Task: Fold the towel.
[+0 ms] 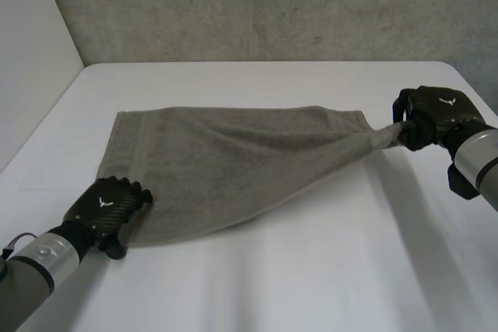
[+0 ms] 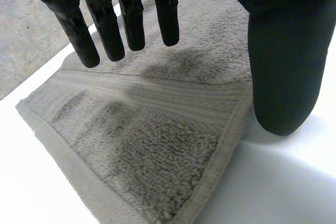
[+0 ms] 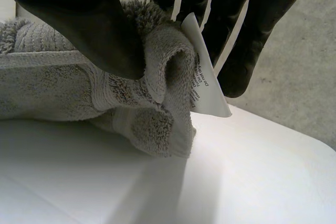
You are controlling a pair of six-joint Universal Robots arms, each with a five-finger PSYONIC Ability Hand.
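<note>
- The grey towel [image 1: 226, 161] lies on the white table [image 1: 327, 270].
- The right hand [image 1: 440, 110] pinches one corner tight; its wrist view shows a white label [image 3: 207, 85] there.
- The left hand [image 1: 105, 207] is at another corner, fingers [image 2: 131, 19] straight and apart.

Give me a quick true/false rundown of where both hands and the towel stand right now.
1. The right hand pinches a bunched corner of the towel. True.
2. The left hand has its fingers curled tight round the towel. False: its fingers are straight over the towel's near left corner, with the thumb beside the towel's edge.
3. A white label sticks out of the corner that the right hand holds. True.
4. The towel is already folded into a neat stack. False: it lies spread on the table, drawn to a point toward the right hand.
</note>
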